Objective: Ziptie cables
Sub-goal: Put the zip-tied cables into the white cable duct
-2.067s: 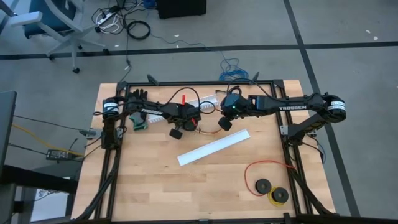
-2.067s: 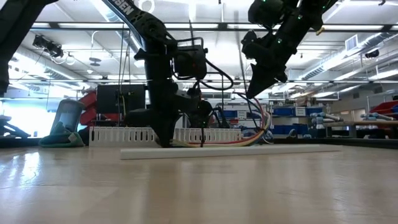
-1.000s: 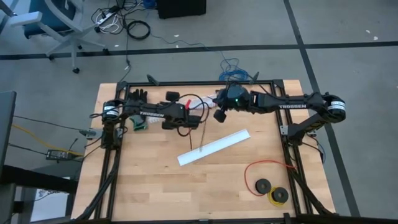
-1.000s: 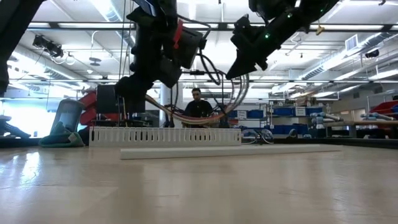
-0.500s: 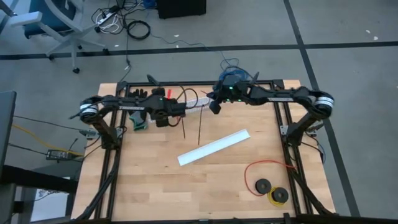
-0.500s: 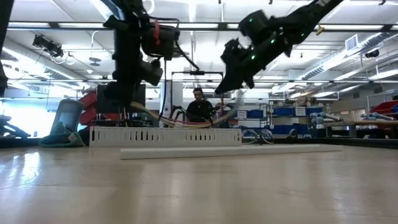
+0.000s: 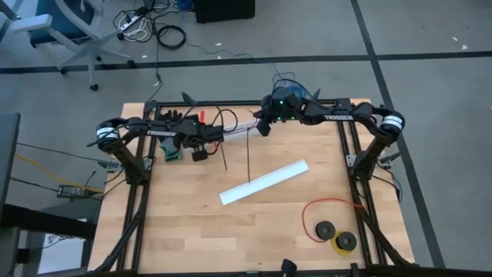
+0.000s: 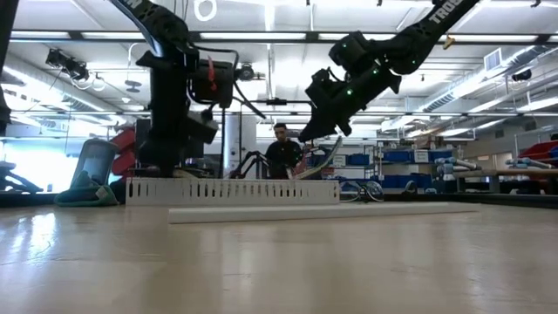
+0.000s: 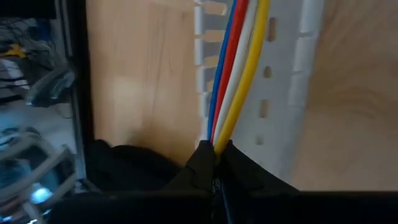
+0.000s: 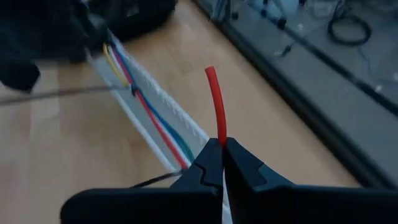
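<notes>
Both end effectors clamped: left [image 9: 214, 152] on the cables [image 9: 233, 68], right [image 10: 222, 152] on a red wire [image 10: 216, 102].

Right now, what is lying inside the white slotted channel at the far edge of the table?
The cables run along inside the white slotted channel, blue, red, white and yellow. The left claw covers their near end.

A light wooden surface [image 7: 192, 231] in a black metal frame carries a long white plastic strip [image 7: 264, 182] lying diagonally at its middle. A white slotted plastic channel [image 8: 232, 190] sits along the far edge. A red wire loop [image 7: 329, 208] with two black spools [image 7: 334, 235] lies near the right front corner.
</notes>
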`<move>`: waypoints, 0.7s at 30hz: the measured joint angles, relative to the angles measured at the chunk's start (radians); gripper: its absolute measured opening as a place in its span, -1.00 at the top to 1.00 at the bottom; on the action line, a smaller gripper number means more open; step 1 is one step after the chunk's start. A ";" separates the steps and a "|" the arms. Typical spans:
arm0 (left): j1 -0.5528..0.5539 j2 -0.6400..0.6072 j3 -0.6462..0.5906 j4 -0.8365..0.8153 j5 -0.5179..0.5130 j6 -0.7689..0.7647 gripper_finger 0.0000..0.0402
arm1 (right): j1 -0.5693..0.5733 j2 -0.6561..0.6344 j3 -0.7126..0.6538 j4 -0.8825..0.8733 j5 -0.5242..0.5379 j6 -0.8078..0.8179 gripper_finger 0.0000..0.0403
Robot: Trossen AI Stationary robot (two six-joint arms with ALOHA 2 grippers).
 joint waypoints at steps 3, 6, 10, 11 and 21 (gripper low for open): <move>0.006 0.000 -0.005 0.015 0.007 -0.008 0.89 | 0.000 0.018 -0.001 -0.032 -0.007 0.000 1.00; 0.006 0.000 -0.003 0.009 0.010 -0.008 0.83 | 0.000 0.034 -0.001 -0.054 -0.014 0.008 1.00; 0.005 0.000 -0.002 0.009 0.013 -0.011 0.71 | 0.000 0.040 -0.001 -0.084 -0.025 0.018 0.94; 0.005 0.000 -0.002 0.006 0.013 -0.013 0.68 | 0.000 0.040 -0.001 -0.091 -0.026 0.018 0.91; 0.005 0.001 -0.001 -0.024 0.031 -0.010 0.24 | 0.003 0.040 -0.001 -0.096 -0.060 0.018 0.46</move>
